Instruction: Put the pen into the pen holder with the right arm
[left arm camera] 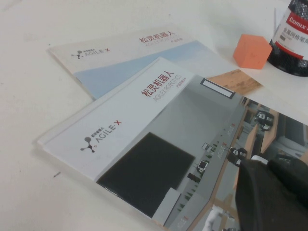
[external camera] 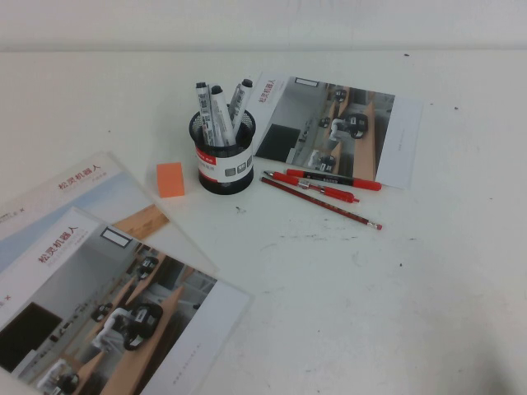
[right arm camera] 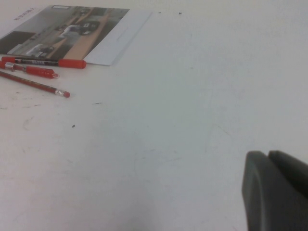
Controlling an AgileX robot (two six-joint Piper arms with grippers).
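Observation:
The pen holder (external camera: 224, 164), a black mesh cup with a white-and-red label band, stands at the table's middle back. Three white-grey markers with black caps stand in it; the pen (external camera: 221, 111) is one of them. Part of the holder (left arm camera: 291, 45) also shows in the left wrist view. Neither arm appears in the high view. My right gripper (right arm camera: 267, 155) is shut with nothing in it, low over bare white table, well away from the holder. My left gripper (left arm camera: 267, 164) hovers shut and empty over the brochures at the front left.
Two red pens (external camera: 333, 178) and a thin red pencil (external camera: 321, 203) lie right of the holder. An orange block (external camera: 170, 178) sits left of it. One brochure (external camera: 338, 132) lies behind the pens, and two overlapping brochures (external camera: 99, 304) cover the front left.

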